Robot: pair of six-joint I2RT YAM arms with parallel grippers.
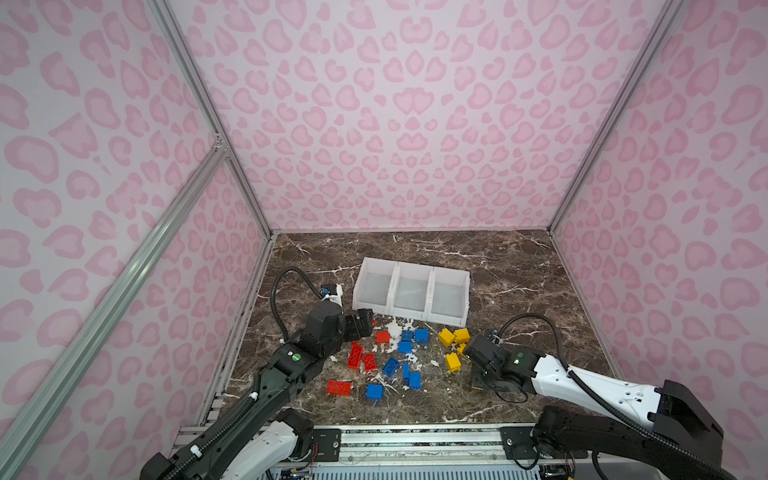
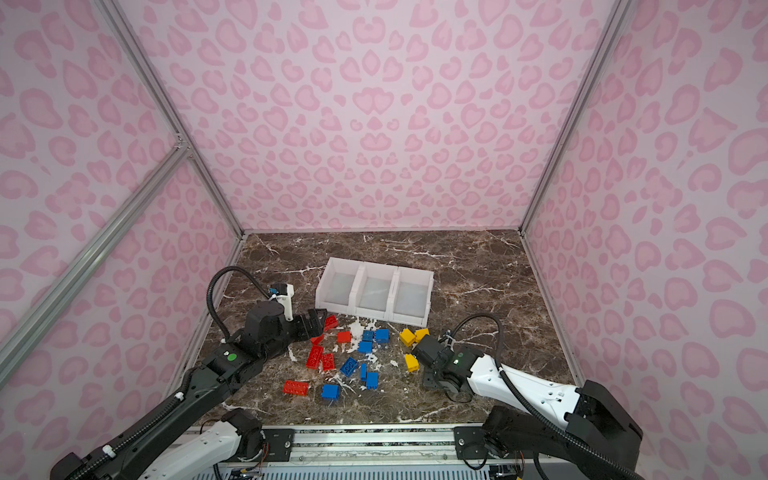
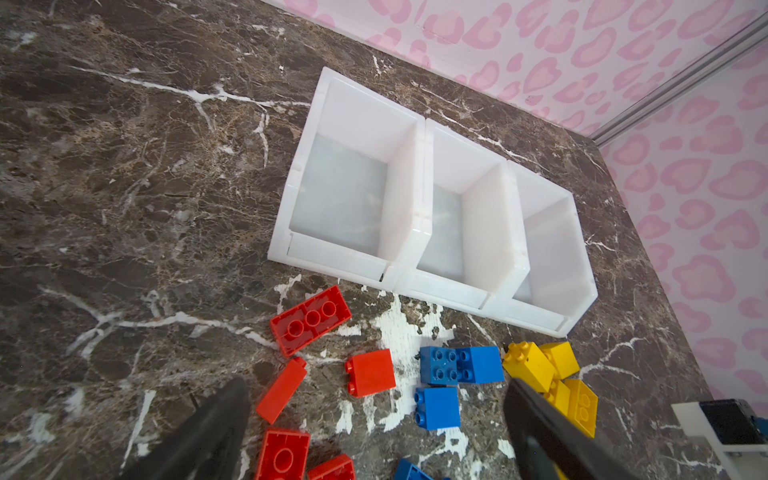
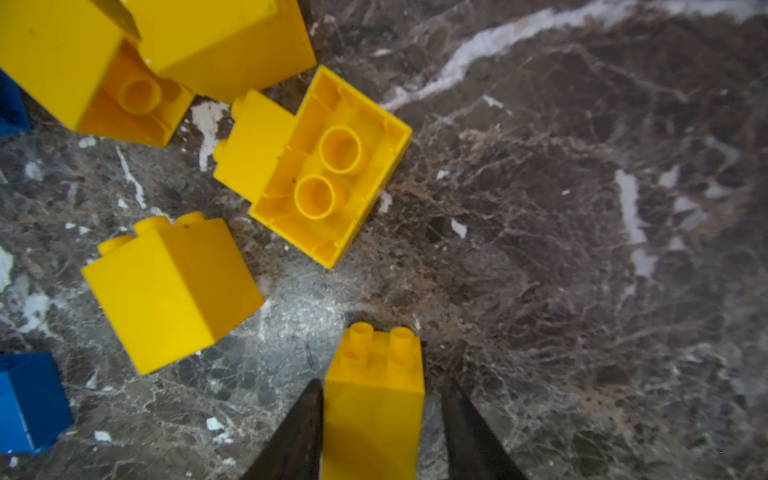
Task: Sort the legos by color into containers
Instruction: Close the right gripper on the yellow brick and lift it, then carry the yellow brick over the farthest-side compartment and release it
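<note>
- Marble-patterned tabletop (image 1: 498,257): carries the containers (image 1: 396,282), three white bins joined in a row, with their low front lips facing the arms.
- Legos (image 1: 390,366): every visible brick lies on the tabletop in front of the containers. The red bricks (image 1: 356,357) are toward the left, the blue bricks (image 1: 405,347) in the middle and the yellow bricks (image 1: 453,336) toward the right.
- Left gripper (image 3: 376,386): jaws spread wide, holding nothing. It is positioned over the red bricks, just in front of the leftmost bin.
- Right gripper (image 4: 380,386): jaws narrowly apart, bracketing one yellow brick (image 4: 374,399) whose studs point away from the wrist. One finger (image 4: 299,432) touches the brick's side, and a slim gap shows at the other. Whether the grip is complete cannot be told.
</note>
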